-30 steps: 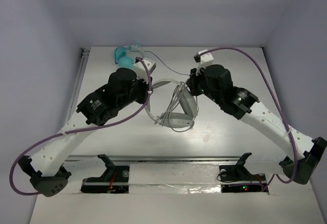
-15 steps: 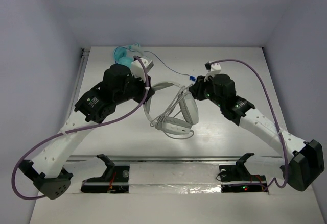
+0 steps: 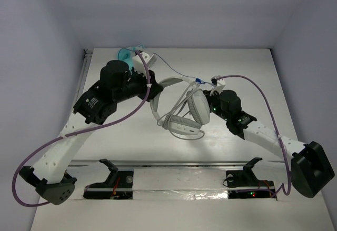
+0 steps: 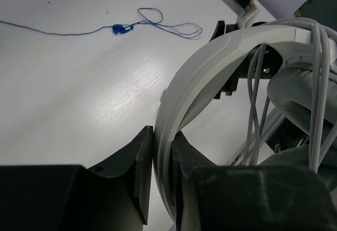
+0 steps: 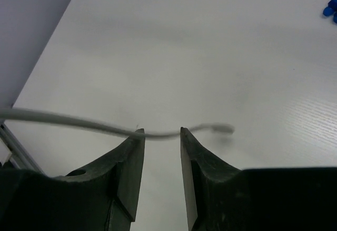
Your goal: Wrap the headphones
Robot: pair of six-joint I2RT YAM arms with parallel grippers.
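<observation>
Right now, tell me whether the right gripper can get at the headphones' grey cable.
Probably yes: the right gripper stands open, and the grey cable runs right across the gap between its jaws, with nothing in between.

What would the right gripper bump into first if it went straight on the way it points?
The thin grey cable, crossing right at the right gripper's open fingertips. Beyond it, straight ahead, the wrist view shows just the white table, probably met next, though depth is unclear.

High rear overhead of the table (image 3: 131,141); two close, low wrist views; blue plug (image 3: 197,79) in all.
</observation>
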